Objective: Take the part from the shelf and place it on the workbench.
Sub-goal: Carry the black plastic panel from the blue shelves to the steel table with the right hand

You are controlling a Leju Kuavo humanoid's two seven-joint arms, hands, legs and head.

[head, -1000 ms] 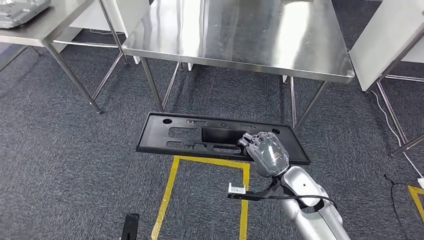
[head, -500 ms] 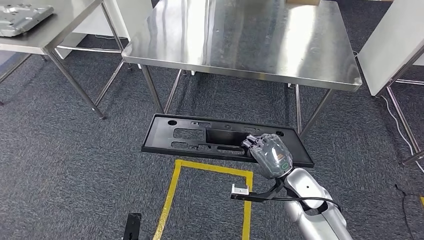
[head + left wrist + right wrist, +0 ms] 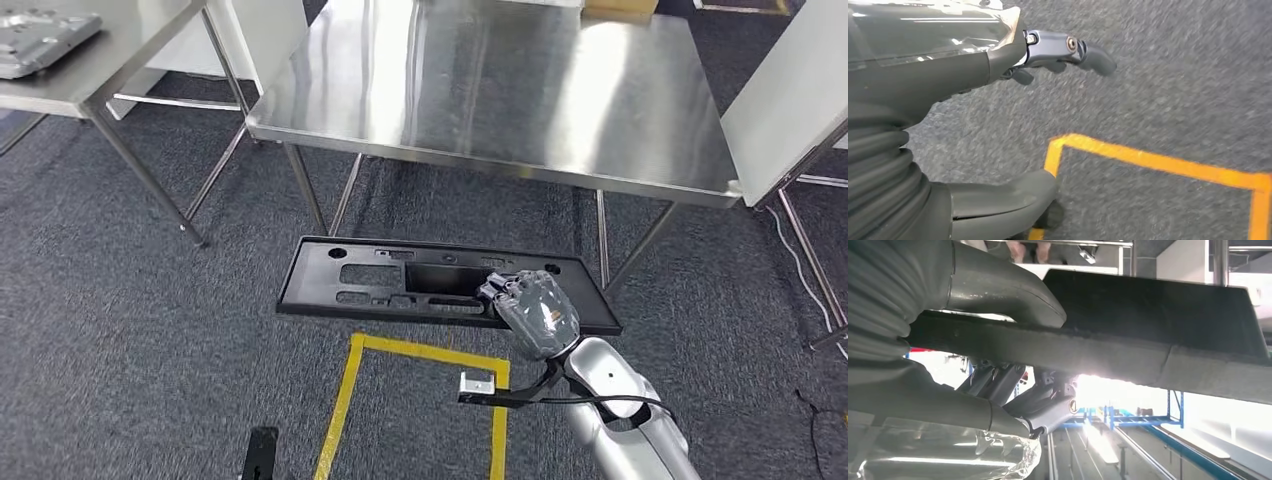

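Workbench [image 3: 480,90] nearer; right robot hand [image 3: 535,308] grips part [image 3: 400,280].

Bright overhead light, workbench [image 3: 500,90] glare; backlit, blurred floor [image 3: 1173,100]

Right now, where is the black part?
In the head view, the black part is held by the right hand, above the carpet just short of the steel workbench.

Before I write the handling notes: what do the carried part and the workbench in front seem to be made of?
The black part in the right hand looks like moulded matte plastic: dull black, with cut-out slots and a raised rim. The workbench looks like brushed stainless steel: bright streaked reflections on top, thin shiny legs. Neither can be confirmed by look alone.
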